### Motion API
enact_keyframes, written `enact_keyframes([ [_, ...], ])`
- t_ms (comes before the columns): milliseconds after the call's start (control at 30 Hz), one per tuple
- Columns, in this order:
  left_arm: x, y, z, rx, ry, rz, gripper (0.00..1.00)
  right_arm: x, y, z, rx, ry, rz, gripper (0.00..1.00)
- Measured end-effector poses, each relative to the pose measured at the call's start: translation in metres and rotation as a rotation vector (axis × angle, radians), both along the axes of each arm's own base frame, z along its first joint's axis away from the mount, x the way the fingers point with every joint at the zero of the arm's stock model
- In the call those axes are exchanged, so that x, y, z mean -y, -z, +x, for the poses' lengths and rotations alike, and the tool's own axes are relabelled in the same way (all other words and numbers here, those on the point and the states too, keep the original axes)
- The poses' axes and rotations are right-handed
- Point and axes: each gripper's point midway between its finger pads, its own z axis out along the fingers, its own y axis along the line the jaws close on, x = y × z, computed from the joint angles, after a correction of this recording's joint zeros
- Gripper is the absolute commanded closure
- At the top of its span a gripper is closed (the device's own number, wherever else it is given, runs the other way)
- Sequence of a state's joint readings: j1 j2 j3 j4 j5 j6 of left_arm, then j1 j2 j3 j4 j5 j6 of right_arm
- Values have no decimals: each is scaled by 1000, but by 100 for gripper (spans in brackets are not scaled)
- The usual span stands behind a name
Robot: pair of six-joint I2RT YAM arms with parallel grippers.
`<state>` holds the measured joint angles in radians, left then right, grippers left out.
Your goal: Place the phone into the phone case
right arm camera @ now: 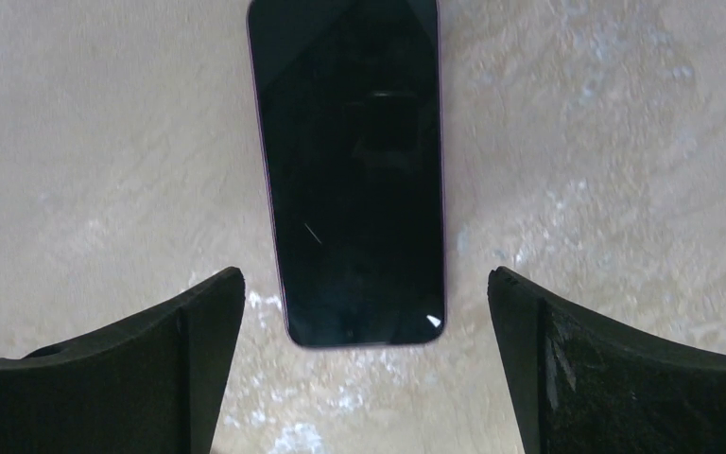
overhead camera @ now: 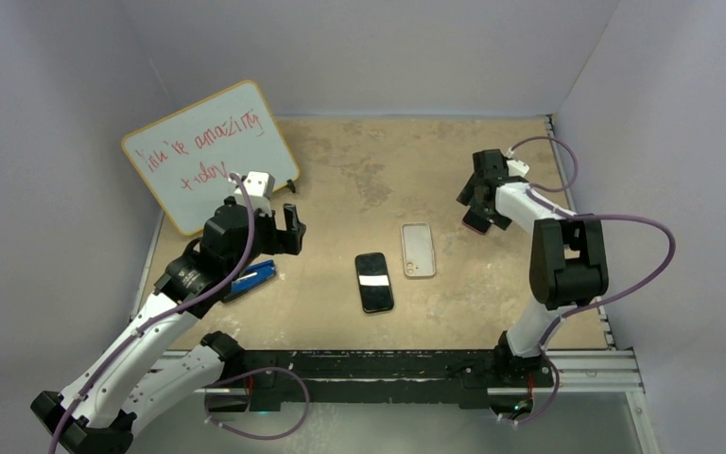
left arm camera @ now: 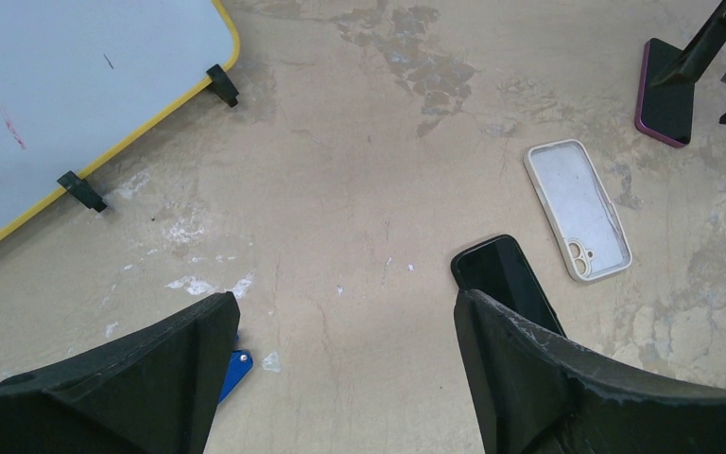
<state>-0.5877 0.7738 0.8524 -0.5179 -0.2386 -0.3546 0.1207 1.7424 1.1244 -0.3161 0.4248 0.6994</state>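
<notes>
Our right end effector (right arm camera: 364, 284) hangs open over the purple phone (right arm camera: 350, 142), right of the phone case (overhead camera: 418, 250). Our left end effector (left arm camera: 345, 303), left of the phone case, is open too.

The table (overhead camera: 340, 161) is matt tan, scuffed and blotchy around the phone case (overhead camera: 418, 250), a smooth clear plastic shell with a pale rim. Just beside the case, the black phone (overhead camera: 374, 281) looks glossy. Farther from the case, the purple-edged phone (right arm camera: 354, 170) shows a shiny glass face.
</notes>
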Motion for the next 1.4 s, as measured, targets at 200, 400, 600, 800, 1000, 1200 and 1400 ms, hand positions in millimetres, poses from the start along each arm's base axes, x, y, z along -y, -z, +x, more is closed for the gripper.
enact_keyframes([
  [200, 0, 0, 0, 0, 0, 0, 12, 8, 13, 21, -10, 18, 20, 1],
  [400, 0, 0, 0, 0, 0, 0, 11, 10, 27, 26, -33, 21, 38, 1],
  [600, 0, 0, 0, 0, 0, 0, 11, 13, 29, 31, -36, 14, 33, 5],
  [800, 0, 0, 0, 0, 0, 0, 11, 15, 29, 32, -41, 4, 26, 24],
  [1000, 0, 0, 0, -1, 0, 0, 11, 15, 30, 32, -44, -11, 35, 37],
  [1200, 1, 0, 0, -2, 3, -1, 11, 13, 30, 32, -49, -39, 37, 46],
  [1400, 7, 4, 0, -22, 30, -9, 12, 7, 30, 27, -36, -111, 48, 50],
])
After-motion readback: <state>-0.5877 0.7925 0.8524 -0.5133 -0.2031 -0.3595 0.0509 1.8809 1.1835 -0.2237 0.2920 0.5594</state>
